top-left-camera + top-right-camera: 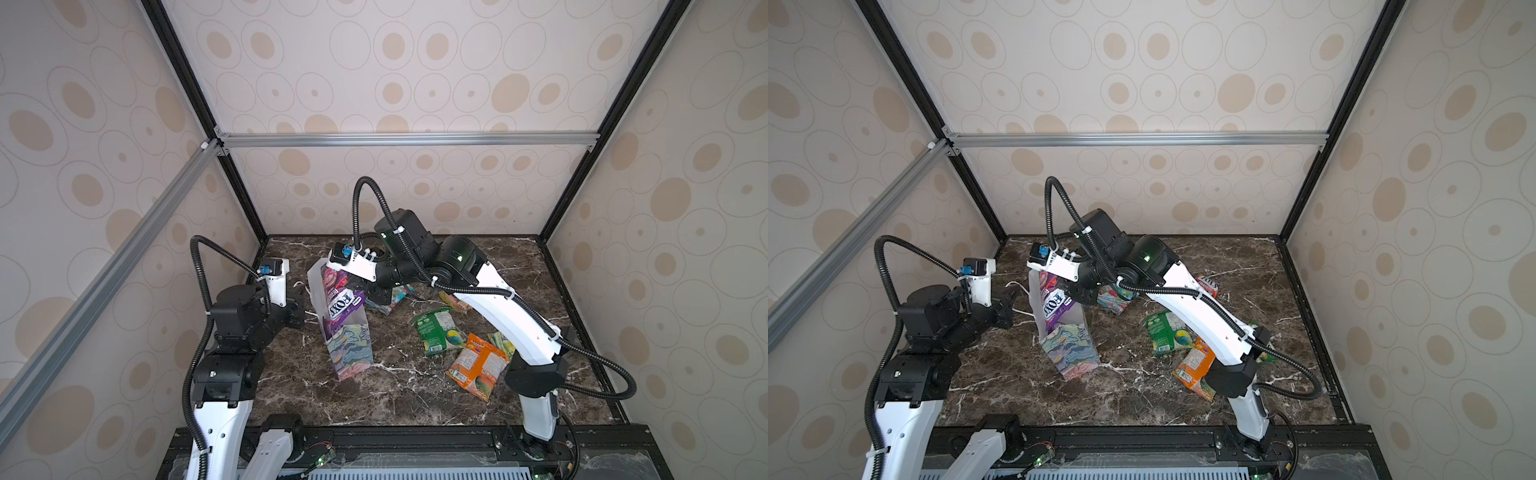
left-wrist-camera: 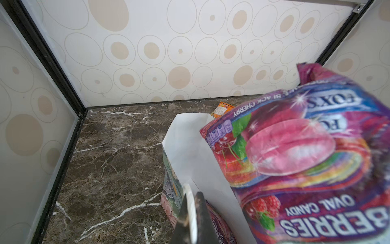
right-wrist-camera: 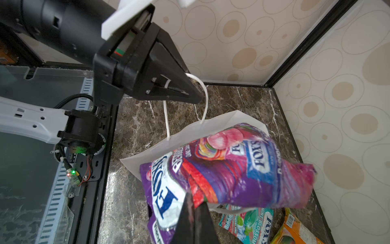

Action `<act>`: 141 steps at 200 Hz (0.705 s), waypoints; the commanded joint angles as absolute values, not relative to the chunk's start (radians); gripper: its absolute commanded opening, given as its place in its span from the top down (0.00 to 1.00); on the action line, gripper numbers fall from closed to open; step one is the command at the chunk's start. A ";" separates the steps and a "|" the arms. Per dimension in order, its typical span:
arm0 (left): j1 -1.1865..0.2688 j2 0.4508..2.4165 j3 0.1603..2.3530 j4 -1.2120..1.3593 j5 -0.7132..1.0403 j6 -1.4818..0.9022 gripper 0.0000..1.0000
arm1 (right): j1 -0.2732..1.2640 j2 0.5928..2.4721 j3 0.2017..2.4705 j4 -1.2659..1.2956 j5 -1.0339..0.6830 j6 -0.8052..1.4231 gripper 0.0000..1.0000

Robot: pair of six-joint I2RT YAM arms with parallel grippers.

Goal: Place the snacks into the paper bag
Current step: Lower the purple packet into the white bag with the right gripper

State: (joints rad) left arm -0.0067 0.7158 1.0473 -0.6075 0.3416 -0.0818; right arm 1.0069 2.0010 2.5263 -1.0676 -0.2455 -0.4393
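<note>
Left jaws pinch one paper bag (image 1: 351,353) handle (image 3: 205,99), right jaws clench one berry packet (image 3: 242,169), several snacks (image 1: 438,330) outside.

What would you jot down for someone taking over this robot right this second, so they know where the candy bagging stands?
Left gripper: shut on the white cord handle of the paper bag, holding its mouth open.
Right gripper: shut on a purple berry packet over the bag's mouth, not yet released.
Done: a second purple packet sits partly in the bag.
Left: release this one, then bag the teal packet, green packet, orange packet and red-yellow packet lying on the table; more may hide under the right arm.
</note>
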 commanded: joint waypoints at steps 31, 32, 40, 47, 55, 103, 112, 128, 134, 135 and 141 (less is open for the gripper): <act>-0.005 0.708 1.049 -0.601 0.336 -0.083 1.00 | 1.036 2.032 2.534 -1.030 -0.134 -0.491 1.00; -0.005 0.708 1.049 -0.601 0.336 -0.083 1.00 | 1.038 2.032 2.533 -1.030 -0.130 -0.494 1.00; -0.005 0.709 1.047 -0.601 0.336 -0.083 1.00 | 1.048 2.035 2.526 -1.030 -0.111 -0.510 1.00; -0.005 0.708 1.046 -0.599 0.338 -0.083 1.00 | 1.056 2.040 2.522 -1.028 -0.102 -0.521 1.00; -0.005 0.707 1.046 -0.599 0.337 -0.083 1.00 | 1.061 2.045 2.523 -1.028 -0.096 -0.527 1.00; -0.005 0.706 1.049 -0.602 0.334 -0.081 1.00 | 1.072 2.070 2.528 -1.024 -0.071 -0.531 1.00; -0.005 0.704 1.045 -0.599 0.334 -0.081 1.00 | 1.073 2.074 2.528 -1.022 -0.066 -0.532 1.00; -0.005 0.703 1.042 -0.598 0.333 -0.081 1.00 | 1.080 2.081 2.528 -1.022 -0.045 -0.527 1.00; -0.005 0.703 1.042 -0.597 0.334 -0.081 1.00 | 1.080 2.082 2.527 -1.022 -0.035 -0.526 1.00; -0.005 0.704 1.042 -0.598 0.333 -0.081 1.00 | 1.080 2.083 2.527 -1.022 -0.034 -0.526 1.00; -0.005 0.703 1.043 -0.597 0.334 -0.081 1.00 | 1.083 2.084 2.525 -1.023 -0.024 -0.521 1.00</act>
